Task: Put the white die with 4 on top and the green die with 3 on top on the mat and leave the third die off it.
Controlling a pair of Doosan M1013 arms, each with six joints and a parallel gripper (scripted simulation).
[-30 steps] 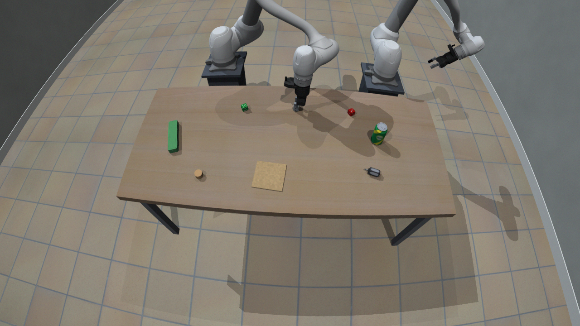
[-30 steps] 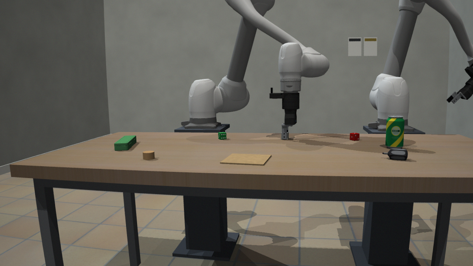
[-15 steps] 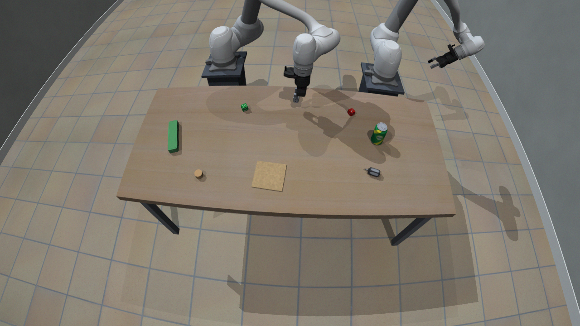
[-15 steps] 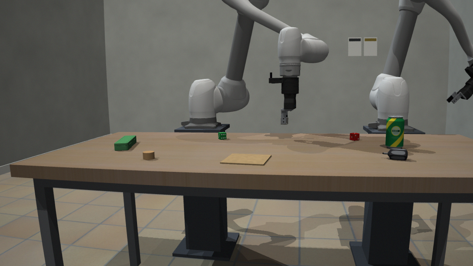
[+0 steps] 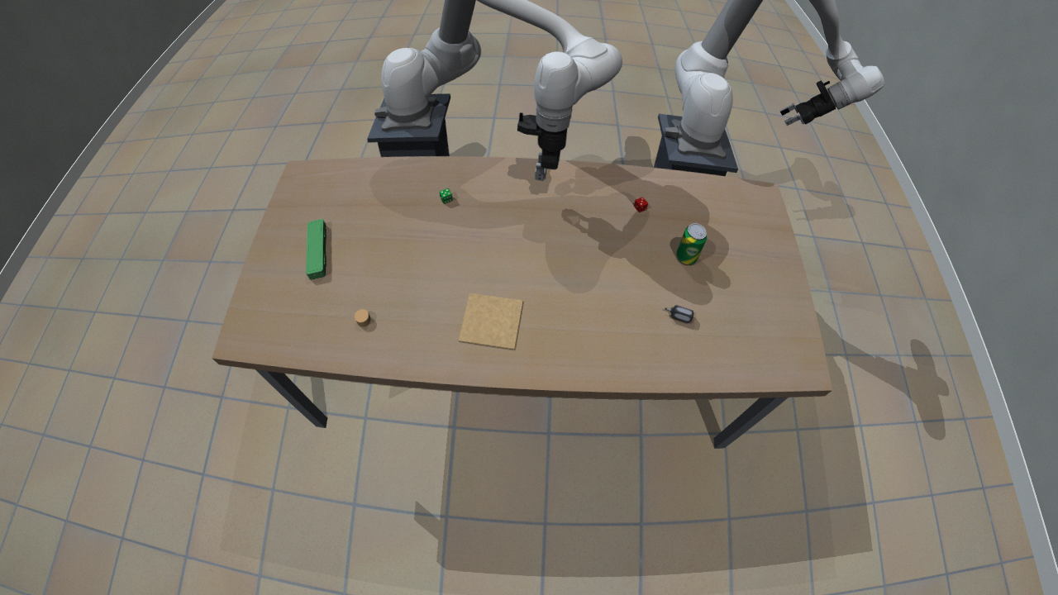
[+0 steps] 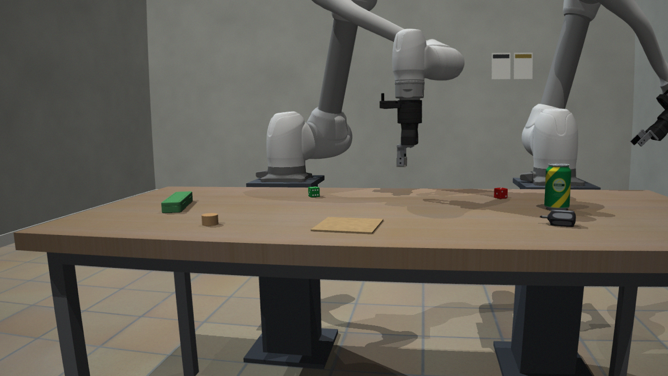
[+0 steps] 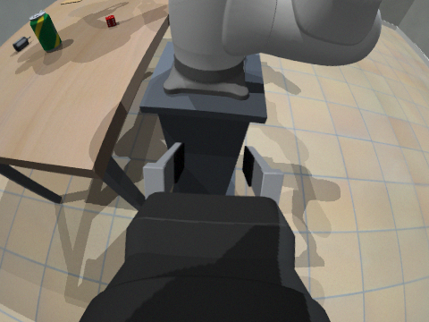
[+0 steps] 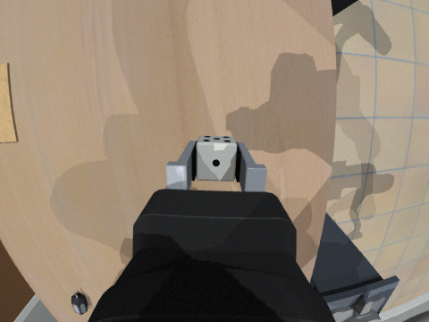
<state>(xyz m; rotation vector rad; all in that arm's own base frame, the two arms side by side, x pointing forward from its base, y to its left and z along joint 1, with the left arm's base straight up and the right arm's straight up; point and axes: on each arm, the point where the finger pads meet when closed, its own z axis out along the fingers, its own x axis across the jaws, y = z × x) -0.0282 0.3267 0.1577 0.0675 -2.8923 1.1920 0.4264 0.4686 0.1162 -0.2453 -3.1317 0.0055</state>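
Right-wrist view: right gripper (image 5: 540, 176) (image 6: 401, 161) (image 8: 216, 163) clamps white die (image 8: 216, 161), raised over worktop's (image 5: 414, 259) (image 6: 261, 210) (image 7: 76, 89) (image 8: 147, 89) arm-side edge; left gripper (image 5: 789, 115) (image 6: 640, 138) (image 7: 214, 165) open, beyond the can-side edge.

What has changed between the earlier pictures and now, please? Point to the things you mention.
The right gripper (image 5: 540, 176) (image 6: 401, 163) (image 8: 215, 153) has risen from the table (image 5: 414, 281) (image 6: 261, 233), the white die (image 8: 216, 162) held between its fingers. The green die (image 5: 445, 196) (image 6: 313, 192), red die (image 5: 640, 204) (image 6: 500, 192) (image 7: 111, 21), mat (image 5: 491, 321) (image 6: 347, 224) and left gripper (image 5: 789, 116) (image 6: 641, 138) (image 7: 214, 156) stayed put.
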